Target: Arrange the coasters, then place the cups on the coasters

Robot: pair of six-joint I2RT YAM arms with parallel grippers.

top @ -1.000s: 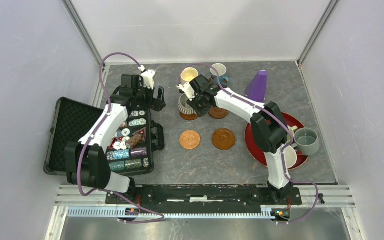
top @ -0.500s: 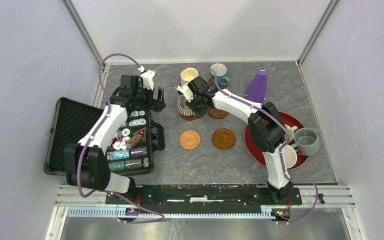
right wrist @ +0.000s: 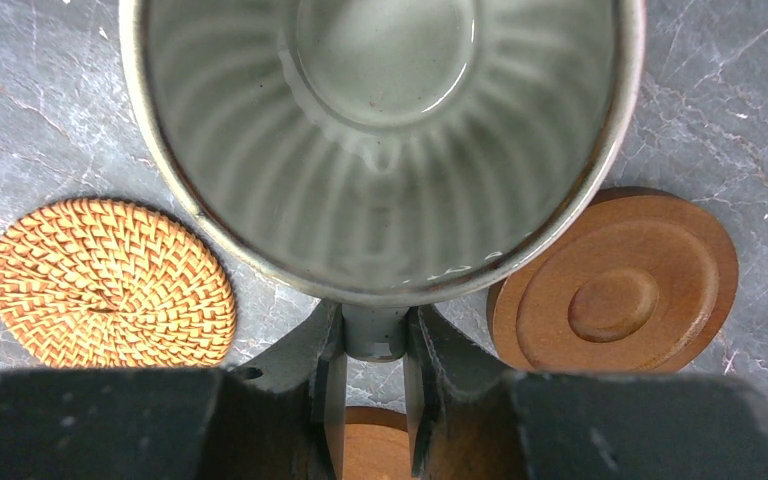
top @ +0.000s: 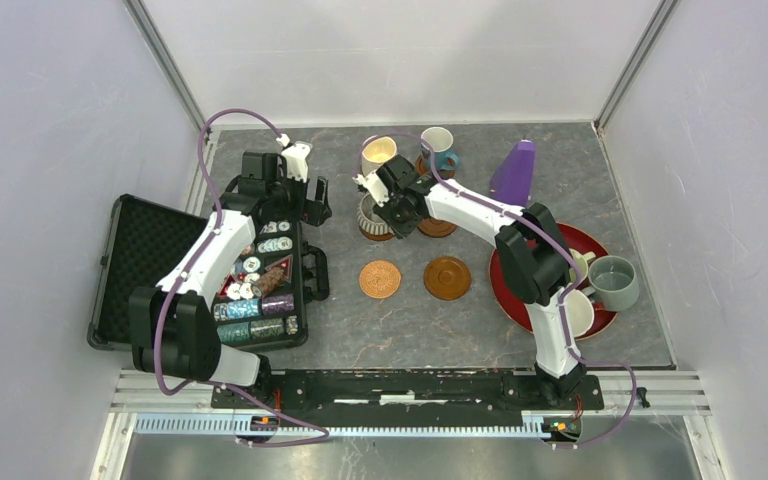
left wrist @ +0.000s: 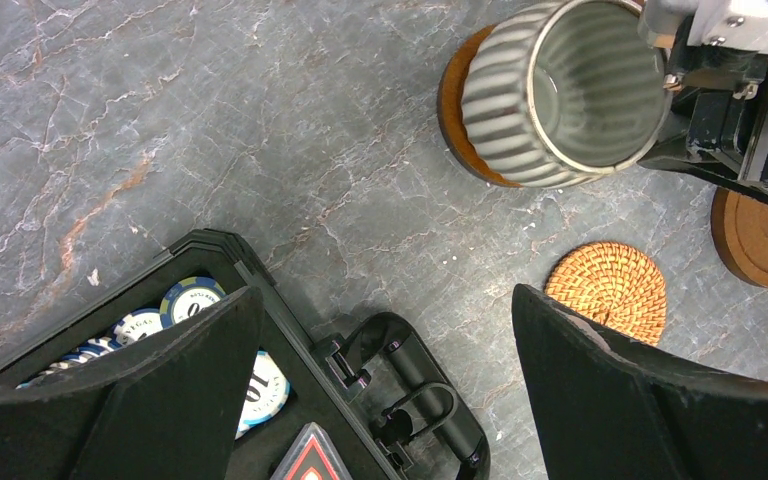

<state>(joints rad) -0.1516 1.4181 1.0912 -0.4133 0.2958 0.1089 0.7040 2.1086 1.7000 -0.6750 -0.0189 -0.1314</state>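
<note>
Since the earlier frame, your right arm has shifted slightly toward the near edge, while your left arm has held its position. At the left of the table (top: 410, 330), the open chip case (top: 150, 265) holds rows of poker chips (top: 255, 300). Your left hand (top: 315, 203) hovers over the far end of that case with its fingers spread wide and nothing between them. Just to its right, the grey striped mug (top: 370, 213) stands upright over a brown coaster (left wrist: 455, 100); you cannot tell whether it is seated on it. Your right hand (right wrist: 375, 340) is closed narrowly on the handle of this mug. Nearer the arm bases lie a woven coaster (top: 380, 279) and a dark coaster (top: 447, 278), side by side and apart. A plain wooden coaster (right wrist: 615, 295) lies just right of the held mug. Along the far edge stand the cream mug (top: 378, 152) and the blue mug (top: 438, 145). Further right you find the purple cone (top: 515, 172), then the red tray (top: 510, 300) with the grey-blue mug (top: 615, 283) at its right rim.
</note>
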